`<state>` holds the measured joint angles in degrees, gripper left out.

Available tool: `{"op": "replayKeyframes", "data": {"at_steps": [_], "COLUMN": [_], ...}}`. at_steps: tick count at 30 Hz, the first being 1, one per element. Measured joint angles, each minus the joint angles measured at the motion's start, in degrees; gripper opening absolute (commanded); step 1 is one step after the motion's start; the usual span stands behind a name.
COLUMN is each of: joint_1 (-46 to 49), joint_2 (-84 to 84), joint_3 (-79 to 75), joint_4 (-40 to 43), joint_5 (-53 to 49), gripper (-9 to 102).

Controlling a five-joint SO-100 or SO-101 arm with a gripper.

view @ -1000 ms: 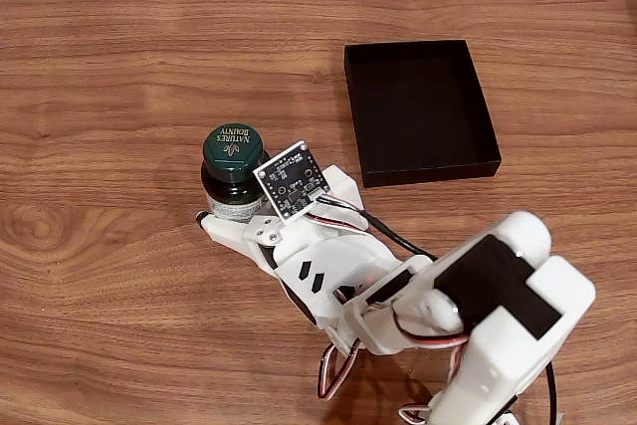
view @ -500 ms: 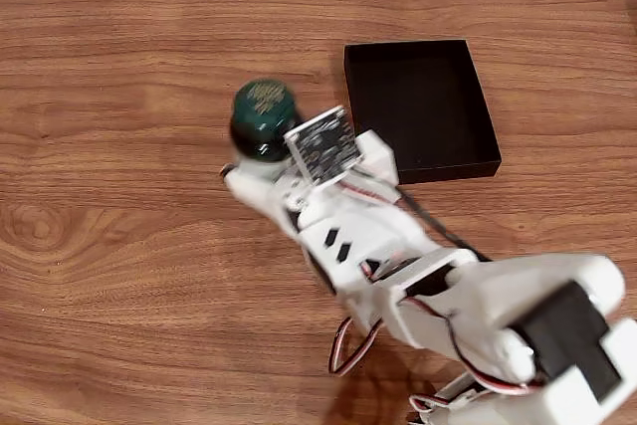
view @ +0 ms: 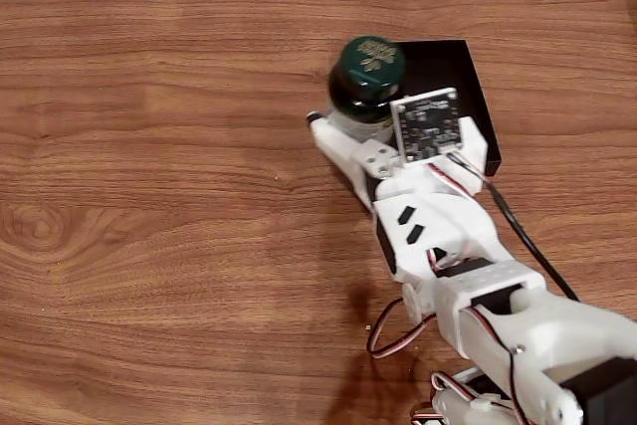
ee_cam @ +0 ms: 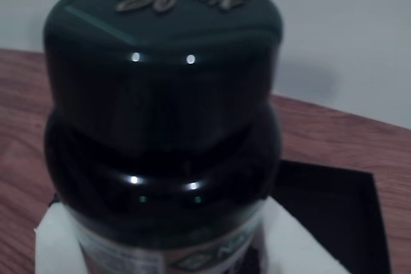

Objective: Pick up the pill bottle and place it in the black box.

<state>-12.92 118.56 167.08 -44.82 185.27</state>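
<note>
1 white plastic robot arm (view: 468,276) reaches from the lower right corner of the fixed view up toward the middle top, stretched out high over the table, with red, white and black wires looping beside its base and a small bare circuit board (view: 429,125) riding on top of the wrist. At its far end the white 2-finger gripper (view: 350,126) is clamped around the lower body of the pill bottle (view: 366,82), a small dark green translucent bottle with a green cap bearing gold lettering and a pale label. The bottle stands upright in the grip, its cap facing the camera. Its base touches nothing below.

In the wrist view the pill bottle (ee_cam: 164,120) sits very close to the lens, the gold print at the top of the cap and the pale label at the bottom edge, with a white finger (ee_cam: 58,242) on each side of it.

The surface is a brown wood-grain table (view: 159,166) with a curved far edge; beyond that edge a pale wall shows in both views.

Farthest from the arm's base lies the shallow matte black rectangular box (view: 468,87) with low walls. In the fixed view the bottle overlaps its left edge and the gripper covers part of its near side. In the wrist view the black box (ee_cam: 334,216) lies behind and to the right of the bottle; the part of its floor that shows holds nothing.
</note>
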Motion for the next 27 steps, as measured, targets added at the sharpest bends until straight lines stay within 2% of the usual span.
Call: {"op": "replayKeyframes", "data": {"at_steps": [17, 24, 27], "joint_1": [7.5, 10.9, 12.1], "joint_2": [4.7, -1.7, -6.6], "joint_3": [0.5, -3.4, -5.1], "joint_4": [0.0, 0.0, -2.5], "joint_5": [-3.5, -5.4, -5.6], "gripper": [7, 7, 7]}}
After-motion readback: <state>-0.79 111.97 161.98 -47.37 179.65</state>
